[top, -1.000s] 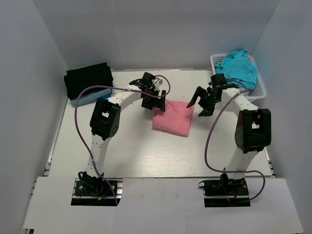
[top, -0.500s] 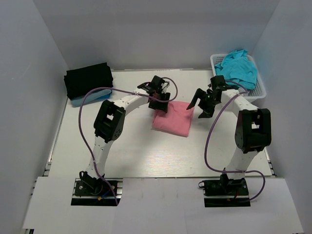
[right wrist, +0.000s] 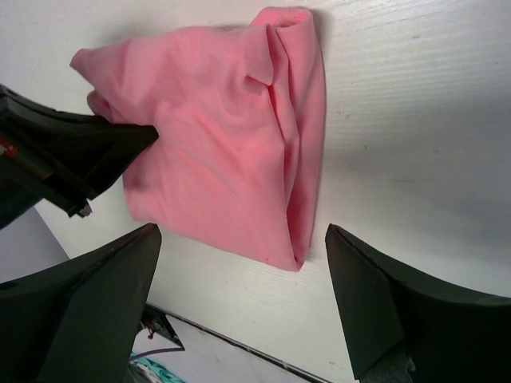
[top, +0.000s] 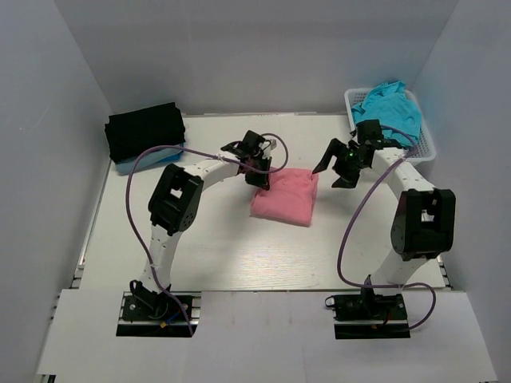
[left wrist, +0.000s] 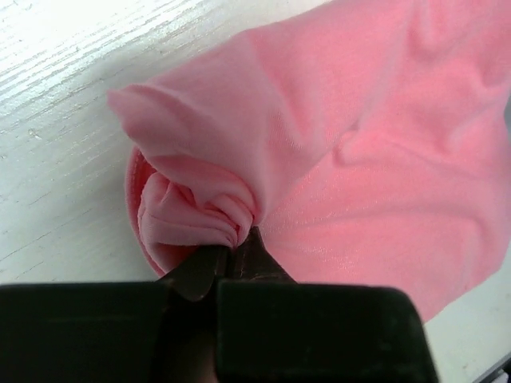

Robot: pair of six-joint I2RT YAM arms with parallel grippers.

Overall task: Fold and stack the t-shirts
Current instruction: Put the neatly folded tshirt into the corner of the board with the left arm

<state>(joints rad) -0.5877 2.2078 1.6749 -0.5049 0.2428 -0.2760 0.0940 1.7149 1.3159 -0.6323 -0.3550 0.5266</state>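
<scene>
At the far left corner of the surface [top: 200,255], a folded black t-shirt [top: 144,129] lies on top of a light blue t-shirt [top: 146,163]. Only the near edge of the light blue one shows.

Right of them, the left tool [top: 261,180] is down at the far left corner of the salmon-pink t-shirt [top: 287,199], which lies folded near the middle of the surface. In the left wrist view its jaws are pressed together on a bunched fold of that corner, and the cloth there is gathered into a small roll.

Just right of the pink shirt's far edge, the right tool [top: 329,175] hangs above the surface. Its fingers are spread wide and hold nothing.

At the far right corner, a white lattice basket [top: 425,150] holds a crumpled teal t-shirt [top: 391,108], which spills over the basket's rim.
</scene>
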